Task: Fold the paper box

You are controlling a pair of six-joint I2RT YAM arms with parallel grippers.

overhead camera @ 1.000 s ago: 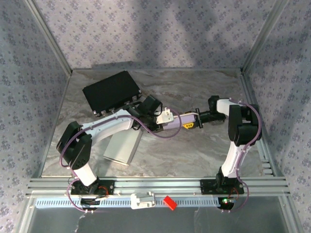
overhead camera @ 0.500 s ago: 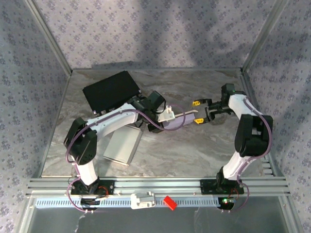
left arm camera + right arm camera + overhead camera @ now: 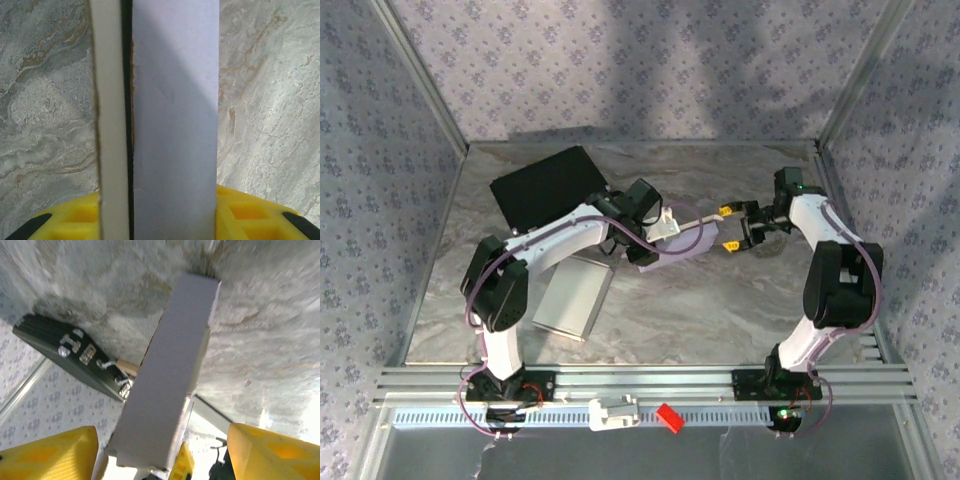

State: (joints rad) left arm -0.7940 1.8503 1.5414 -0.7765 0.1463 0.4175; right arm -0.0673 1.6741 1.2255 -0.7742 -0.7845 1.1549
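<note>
The paper box (image 3: 688, 240) is a flat lavender piece with a pale edge, held above the middle of the table. My left gripper (image 3: 658, 226) is shut on its left end. In the left wrist view the paper box (image 3: 175, 115) runs straight up between the yellow fingers (image 3: 250, 212). My right gripper (image 3: 728, 228) stands open at the box's right end, a yellow fingertip on each side. In the right wrist view the paper box (image 3: 167, 385) hangs between the wide-apart fingers (image 3: 52, 455) without touching them.
A black case (image 3: 545, 185) lies at the back left of the marble table (image 3: 720, 310). A flat grey panel (image 3: 573, 300) rests on the table under the left arm. A white part (image 3: 613, 412) and a red piece (image 3: 668, 417) sit on the front rail.
My right gripper let go of the box's right end, opened and drew back right. The left arm turned the box a little and tilted it.
</note>
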